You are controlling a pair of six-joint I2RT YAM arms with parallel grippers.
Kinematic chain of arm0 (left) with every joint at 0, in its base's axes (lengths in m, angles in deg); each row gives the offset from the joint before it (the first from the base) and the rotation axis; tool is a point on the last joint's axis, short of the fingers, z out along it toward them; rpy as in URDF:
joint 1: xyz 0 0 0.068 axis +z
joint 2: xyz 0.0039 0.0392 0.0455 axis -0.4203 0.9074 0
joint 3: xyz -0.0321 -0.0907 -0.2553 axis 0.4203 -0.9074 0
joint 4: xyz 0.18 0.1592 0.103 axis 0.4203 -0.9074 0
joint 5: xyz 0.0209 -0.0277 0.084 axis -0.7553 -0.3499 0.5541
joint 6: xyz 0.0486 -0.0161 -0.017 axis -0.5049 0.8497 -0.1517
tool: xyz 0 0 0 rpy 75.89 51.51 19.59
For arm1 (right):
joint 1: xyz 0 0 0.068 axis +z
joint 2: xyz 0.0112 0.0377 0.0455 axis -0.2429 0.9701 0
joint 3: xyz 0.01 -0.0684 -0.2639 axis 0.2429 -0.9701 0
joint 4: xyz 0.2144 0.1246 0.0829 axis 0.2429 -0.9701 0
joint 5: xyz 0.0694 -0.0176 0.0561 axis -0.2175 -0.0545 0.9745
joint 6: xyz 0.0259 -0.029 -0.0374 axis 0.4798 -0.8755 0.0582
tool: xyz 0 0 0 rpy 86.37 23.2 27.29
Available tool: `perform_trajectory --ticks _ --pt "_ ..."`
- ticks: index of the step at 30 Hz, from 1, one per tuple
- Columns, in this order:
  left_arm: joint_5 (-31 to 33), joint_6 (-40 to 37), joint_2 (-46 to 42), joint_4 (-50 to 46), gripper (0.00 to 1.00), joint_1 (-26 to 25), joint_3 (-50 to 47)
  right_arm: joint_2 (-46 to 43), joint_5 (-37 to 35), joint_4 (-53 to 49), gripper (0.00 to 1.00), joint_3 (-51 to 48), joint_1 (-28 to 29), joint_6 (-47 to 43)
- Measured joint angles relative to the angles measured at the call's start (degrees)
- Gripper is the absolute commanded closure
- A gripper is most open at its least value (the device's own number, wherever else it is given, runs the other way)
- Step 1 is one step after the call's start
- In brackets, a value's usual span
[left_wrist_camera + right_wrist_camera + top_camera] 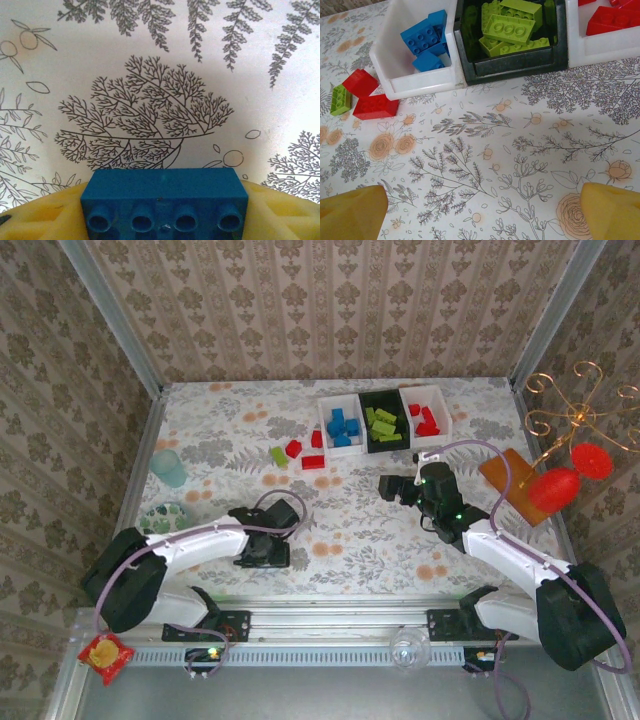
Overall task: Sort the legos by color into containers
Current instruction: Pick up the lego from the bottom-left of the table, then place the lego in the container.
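I'm holding my left arm (195, 540) low, left claw (263, 552) gripping a blue brick (165, 197); right claw (485, 202) is hanging wide, facing the trays (515, 70).

The left arm (195, 540) lies low, reaching rightward, its wrist bent so the left claw (266, 548) points down. Its yellow fingers (40, 215) sit against both ends of a blue brick (165, 197). The right arm (500, 545) stretches forward and leftward. The right claw (392, 487) is spread wide, holding nothing.
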Motion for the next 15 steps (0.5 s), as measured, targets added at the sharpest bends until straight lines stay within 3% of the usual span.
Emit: perform_trajectory --ticks 7,15 --pt "4.04 -5.33 2.05 4.72 0.42 1.11 6.8 0.02 0.17 0.0 0.0 0.0 0.0 0.13" --pt "2.58 -19.89 20.65 16.81 0.42 9.86 34.03 0.13 0.42 0.04 0.0 0.0 0.0 0.13"
